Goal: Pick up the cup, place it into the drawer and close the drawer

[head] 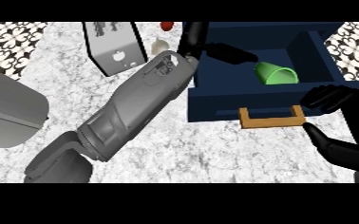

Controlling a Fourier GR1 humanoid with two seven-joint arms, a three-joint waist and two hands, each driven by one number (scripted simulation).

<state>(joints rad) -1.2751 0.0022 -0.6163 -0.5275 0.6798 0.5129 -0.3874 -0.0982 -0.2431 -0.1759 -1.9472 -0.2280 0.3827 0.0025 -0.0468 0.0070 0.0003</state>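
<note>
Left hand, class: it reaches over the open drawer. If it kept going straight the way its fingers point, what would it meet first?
Most likely the green cup lying inside the drawer. The left hand points rightward straight at it, with only a small gap showing between them. Height above the cup is unclear from this view.

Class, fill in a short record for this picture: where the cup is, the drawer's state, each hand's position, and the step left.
cup: green, on its side inside the drawer
drawer: dark blue, open, wooden handle at front
left hand: over the drawer, beside the cup, not holding it
right hand: by the handle's right end
step left: close the drawer
</note>
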